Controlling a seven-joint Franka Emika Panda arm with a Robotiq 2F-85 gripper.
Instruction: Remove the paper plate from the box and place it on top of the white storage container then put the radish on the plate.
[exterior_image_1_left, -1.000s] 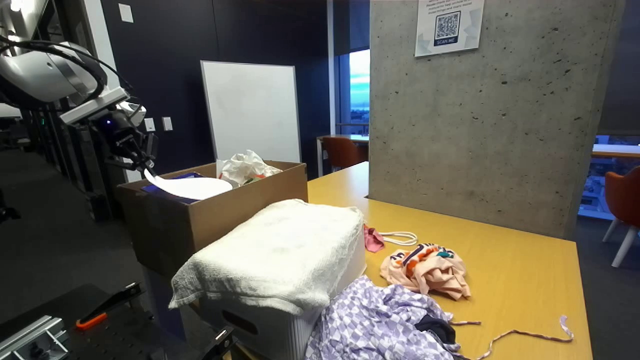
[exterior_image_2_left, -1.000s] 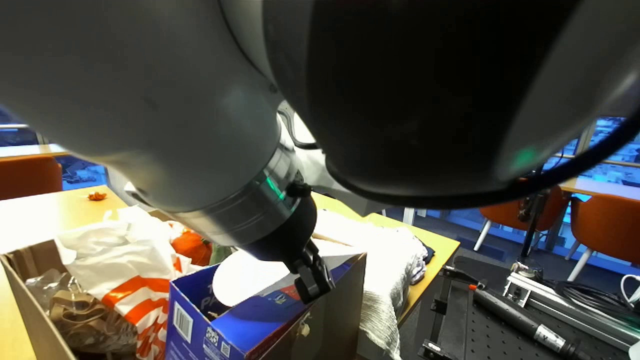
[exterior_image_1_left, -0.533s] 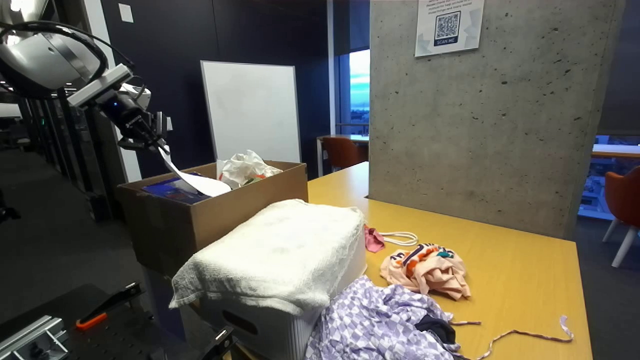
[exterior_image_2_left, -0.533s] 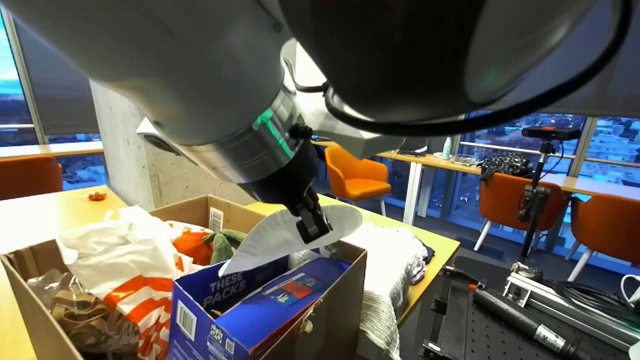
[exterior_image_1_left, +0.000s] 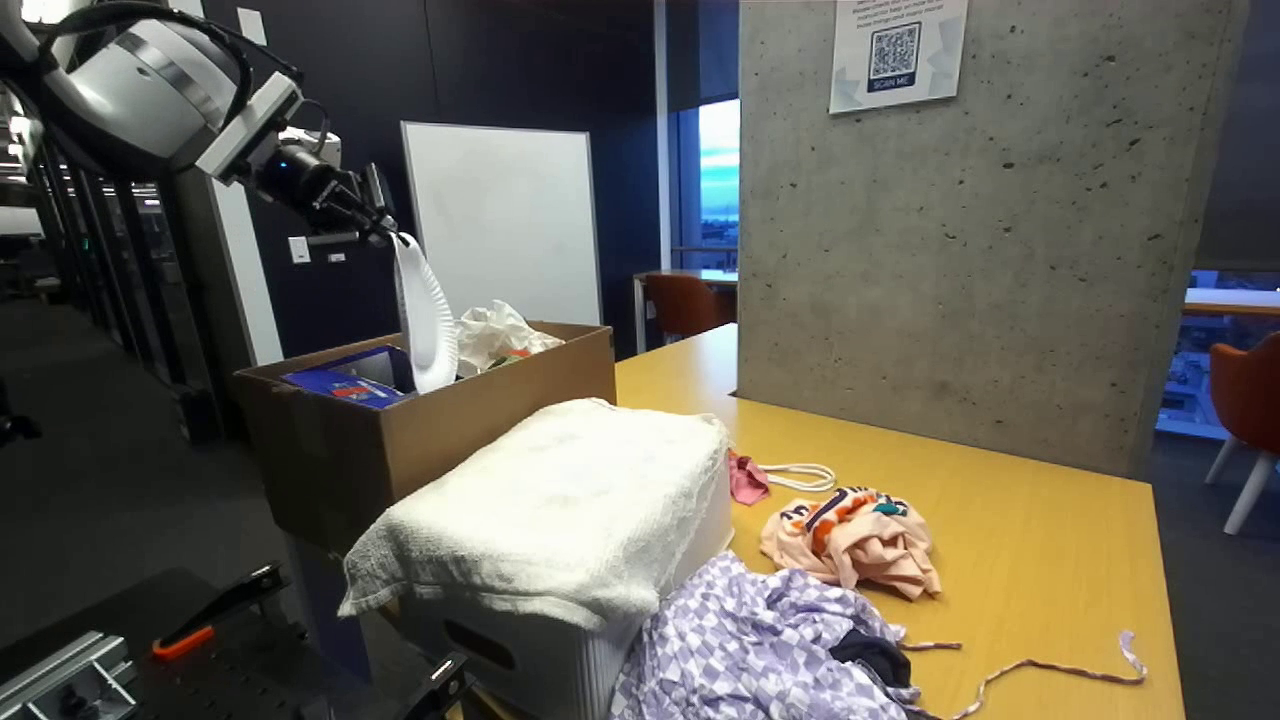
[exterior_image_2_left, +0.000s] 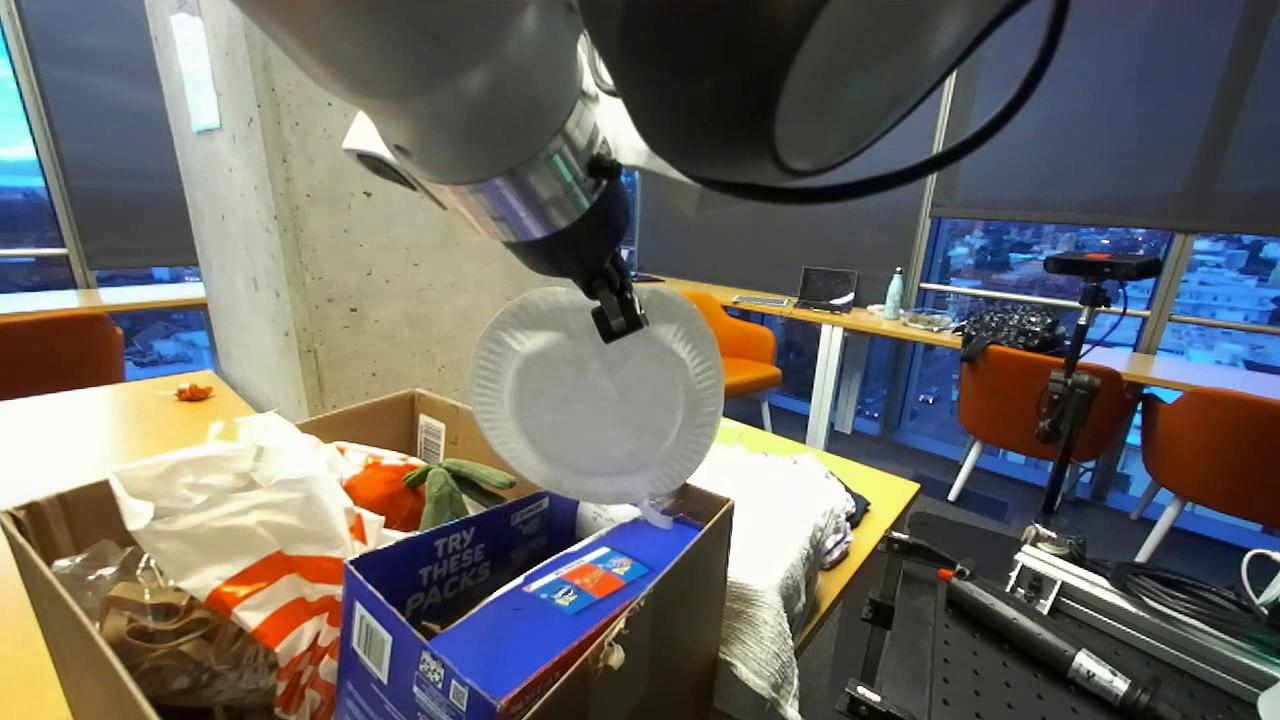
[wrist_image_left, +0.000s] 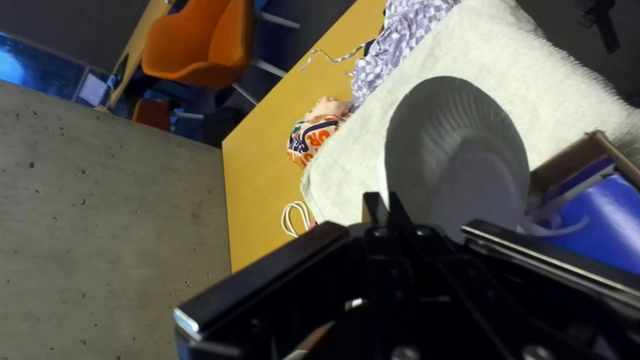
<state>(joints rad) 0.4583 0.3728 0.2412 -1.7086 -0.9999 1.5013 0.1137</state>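
Right, start with the desk (exterior_image_1_left: 1040, 560): along one edge stands the cardboard box (exterior_image_1_left: 500, 410), and just beside that, nearer the desk's corner, the white storage container (exterior_image_1_left: 565, 655). A white towel (exterior_image_1_left: 580, 480) drapes over the container's top and hangs past its rim, so your landing place is cloth; aim for the middle, well in from the sides where the fabric slopes away. Inside the box you have a white bag (exterior_image_2_left: 230, 500) and an open blue carton (exterior_image_2_left: 530, 640), whose walls could snag whatever brushes past. Your paper plate (exterior_image_2_left: 605, 410) hangs nearly upright over the carton, its lower edge close to the box's rim; whether it would clear the wall, you can't tell. Taking it out looks like the step in hand, so raise it higher before you swing toward the container, or the edge may drag and fold. The gripper (wrist_image_left: 384, 204) pinches the plate by its upper rim, jaws pressed close together on the thin paper, so expect sway and flexing, and go slowly. Over the towel, let the lower edge touch first, then tip the gripper to lay the plate flat, and only release once it rests level. Smaller things last: the radish (exterior_image_2_left: 385, 492) lies in the box behind the carton as an exterior view shows, partly hidden by the bag; leave it until the plate is down.
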